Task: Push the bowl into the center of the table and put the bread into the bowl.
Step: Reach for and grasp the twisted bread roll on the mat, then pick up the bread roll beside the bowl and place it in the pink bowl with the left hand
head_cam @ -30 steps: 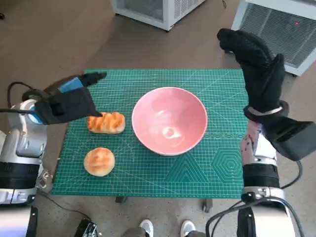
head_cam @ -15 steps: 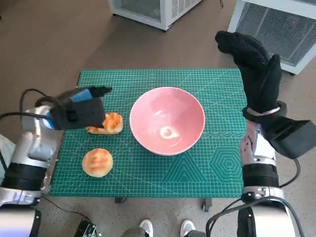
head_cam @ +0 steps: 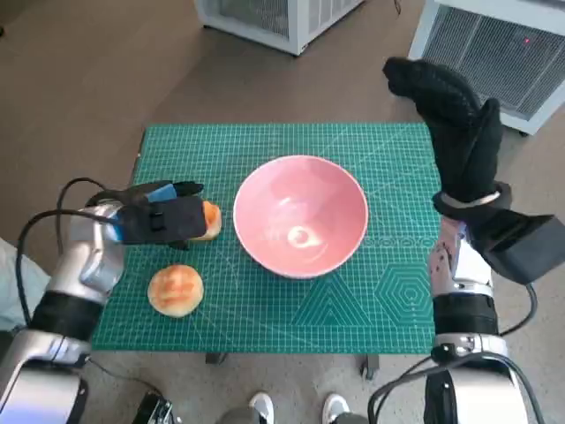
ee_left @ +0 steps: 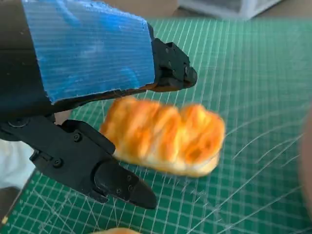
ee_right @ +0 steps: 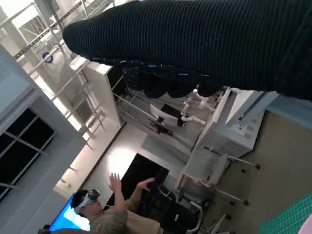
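Observation:
The pink bowl (head_cam: 300, 216) stands empty near the middle of the green mat (head_cam: 388, 291). To its left lies a braided bread (head_cam: 209, 221), mostly hidden in the head view under my left hand (head_cam: 163, 221). In the left wrist view the braided bread (ee_left: 165, 139) lies on the mat between the black fingers (ee_left: 112, 180), which are spread on either side of it; the lower one stands clear of it. A round bun (head_cam: 177, 290) sits nearer the front left. My right hand (head_cam: 455, 119) is raised above the mat's far right corner, fingers extended, holding nothing.
White cabinets (head_cam: 494, 44) stand on the floor beyond the table. A cable (head_cam: 53, 221) loops off my left forearm. Someone's shoes (head_cam: 296, 408) show below the table's front edge. In the right wrist view a person (ee_right: 97, 209) wearing a headset sits far off.
My left hand has dropped and swung in over the braided bread, its fingers now on either side of it. Bowl, bun and right hand have stayed put.

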{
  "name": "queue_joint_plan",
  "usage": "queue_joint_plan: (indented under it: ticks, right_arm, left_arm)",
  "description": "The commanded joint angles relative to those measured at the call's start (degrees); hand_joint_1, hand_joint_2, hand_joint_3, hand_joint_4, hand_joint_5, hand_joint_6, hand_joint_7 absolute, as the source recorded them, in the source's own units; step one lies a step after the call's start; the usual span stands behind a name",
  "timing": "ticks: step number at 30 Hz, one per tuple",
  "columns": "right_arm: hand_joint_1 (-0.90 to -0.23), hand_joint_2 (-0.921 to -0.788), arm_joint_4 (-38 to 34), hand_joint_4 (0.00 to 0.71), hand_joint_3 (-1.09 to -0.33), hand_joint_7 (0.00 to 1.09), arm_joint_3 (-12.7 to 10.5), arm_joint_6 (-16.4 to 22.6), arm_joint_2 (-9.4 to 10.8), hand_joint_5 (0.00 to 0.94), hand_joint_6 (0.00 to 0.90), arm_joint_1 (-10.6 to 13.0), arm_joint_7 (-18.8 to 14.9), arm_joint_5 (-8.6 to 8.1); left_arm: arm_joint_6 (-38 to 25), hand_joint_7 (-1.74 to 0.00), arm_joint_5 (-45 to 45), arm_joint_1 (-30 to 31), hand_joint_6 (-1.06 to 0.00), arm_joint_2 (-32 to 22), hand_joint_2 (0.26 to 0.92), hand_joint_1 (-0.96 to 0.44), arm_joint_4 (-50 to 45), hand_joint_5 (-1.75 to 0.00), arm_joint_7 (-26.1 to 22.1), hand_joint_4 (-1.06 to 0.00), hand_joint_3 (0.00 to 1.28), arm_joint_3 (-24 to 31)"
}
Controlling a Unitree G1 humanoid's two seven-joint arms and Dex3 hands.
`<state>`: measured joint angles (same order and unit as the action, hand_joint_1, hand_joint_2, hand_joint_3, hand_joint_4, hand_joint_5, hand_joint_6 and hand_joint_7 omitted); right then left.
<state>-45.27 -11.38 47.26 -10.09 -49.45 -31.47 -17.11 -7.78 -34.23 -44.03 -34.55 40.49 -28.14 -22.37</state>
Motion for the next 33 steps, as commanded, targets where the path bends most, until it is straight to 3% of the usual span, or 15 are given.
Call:
queue_joint_plan:
  ticks: [1,7,12,16,22,23,24,25,28,33]
  right_arm:
    - [-0.725,-0.921,-0.36,0.210,-0.688,0.11,0.02,-0.57,-0.12,0.001,0.283,0.35,-0.56,-0.20]
    - [-0.724,-0.921,-0.26,0.211,-0.687,0.11,0.01,-0.89,-0.22,0.001,0.283,0.40,-0.84,-0.72]
    - [-0.720,-0.921,-0.12,0.211,-0.684,0.11,-0.06,-1.04,-0.31,0.001,0.282,0.55,-0.93,-0.91]
    - [-0.720,-0.921,0.21,0.210,-0.682,0.11,-0.12,-1.18,-0.33,0.000,0.283,0.74,-0.91,-1.00]
    - [-0.719,-0.921,0.82,0.210,-0.681,0.12,-0.12,-1.47,-0.28,0.000,0.282,1.07,-0.89,-1.12]
    - [-0.718,-0.921,0.90,0.210,-0.680,0.12,-0.11,-1.50,-0.29,0.000,0.282,1.12,-0.87,-1.10]
    - [-0.717,-0.921,0.97,0.211,-0.680,0.12,-0.08,-1.50,-0.30,0.000,0.282,1.18,-0.82,-1.03]
    - [-0.714,-0.921,1.03,0.211,-0.680,0.12,-0.07,-1.51,-0.31,0.000,0.282,1.22,-0.78,-0.98]
    - [-0.706,-0.921,1.14,0.211,-0.681,0.12,-0.03,-1.44,-0.40,0.001,0.282,1.38,-0.61,-0.71]
    - [-0.698,-0.921,1.07,0.212,-0.681,0.12,-0.12,-1.59,-0.46,0.001,0.282,1.40,-0.67,-0.79]
  left_arm:
    - [2.03,0.00,-1.35,-3.37,-0.27,1.89,0.709,-0.31,7.34,-0.01,2.05,-0.07,0.00,-1.71]
    - [4.06,0.00,-1.87,-6.01,-0.27,4.37,0.714,-0.26,16.14,-0.01,4.75,-0.10,0.00,-3.02]
    - [6.72,-0.02,-1.66,-6.88,-0.32,6.57,0.732,-0.19,21.99,-0.02,11.07,-0.19,0.01,-2.98]
    - [12.20,-0.03,-2.22,-5.49,-0.49,6.87,0.776,-0.11,24.29,-0.02,20.48,-0.37,0.01,-3.17]
    - [18.97,-0.06,-4.39,-4.70,-0.78,6.31,0.873,-0.02,27.47,-0.07,31.28,-0.79,0.01,-5.12]
    - [19.66,-0.27,-4.58,-4.75,-0.75,6.24,0.883,-0.02,27.90,-0.28,32.25,-0.79,0.02,-5.37]
    - [20.27,-0.60,-4.79,-4.82,-0.68,6.15,0.896,-0.01,28.30,-0.61,33.13,-0.75,0.05,-5.57]
    - [20.75,-0.79,-4.95,-4.90,-0.65,6.11,0.905,-0.01,28.67,-0.84,33.77,-0.73,0.06,-5.72]
    - [21.88,-0.97,-5.14,-5.23,-0.64,5.75,0.915,0.00,29.10,-1.10,34.72,-0.71,0.06,-5.97]
    - [23.25,-1.06,-3.92,-6.04,-0.67,4.90,0.919,0.00,28.61,-1.18,33.76,-0.69,0.05,-5.18]
